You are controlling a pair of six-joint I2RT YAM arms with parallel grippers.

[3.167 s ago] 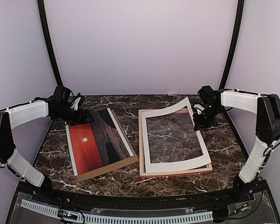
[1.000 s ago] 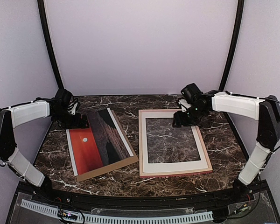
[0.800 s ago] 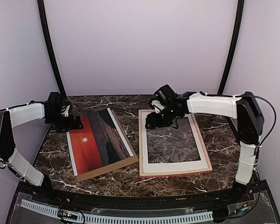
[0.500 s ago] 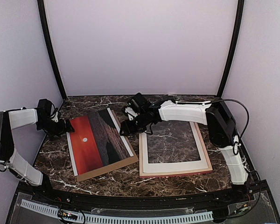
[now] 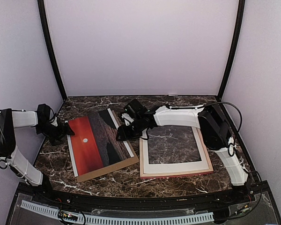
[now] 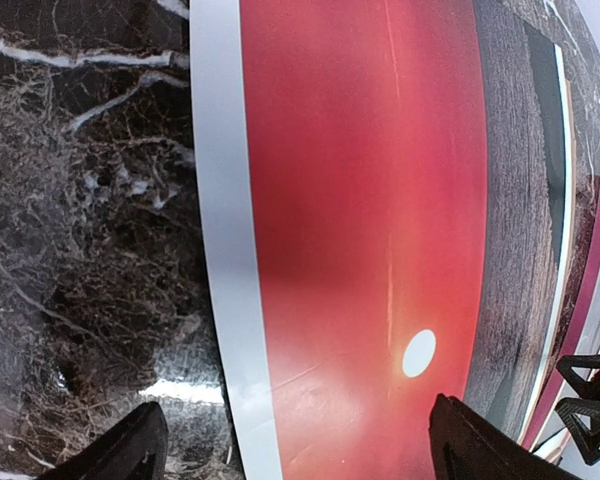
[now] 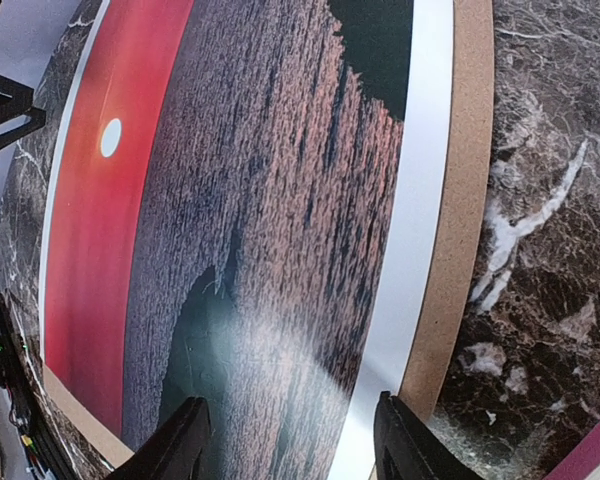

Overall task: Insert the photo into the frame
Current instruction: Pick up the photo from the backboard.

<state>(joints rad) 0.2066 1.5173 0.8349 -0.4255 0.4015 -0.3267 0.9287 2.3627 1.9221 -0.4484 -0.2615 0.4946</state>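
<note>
Photo: a large rectangular print, flat on the left half of the surface and turned slightly off square. The left part of the picture is a red-orange sky with a small white sun disc. The right part is dark brown-black ground with a fine rippled grain and one blacker, smooth-edged patch. A thin white border runs along the left and right edges only. The sheet is glossy; in the right wrist view we see a pale sheen across the dark area.

It lies on a plain brown backing board, matte and speckled like fibreboard. The board shows as a narrow strip along the photo's right and near edges.

Frame: on the right half of the surface, just beside the board. It is thin wood, pink on the outside and pale on the inner side. A white card mat lies in it, and the marble shows through its window.

The surface is dark brown marble with white veins.

Left tool: at the photo's far left corner, fingers spread wide, gripping nothing.

Right tool: over the photo's right edge, about midway along it. Its fingers stand moderately apart, with the white border and the board strip between them, and they are not clamped on either.
</note>
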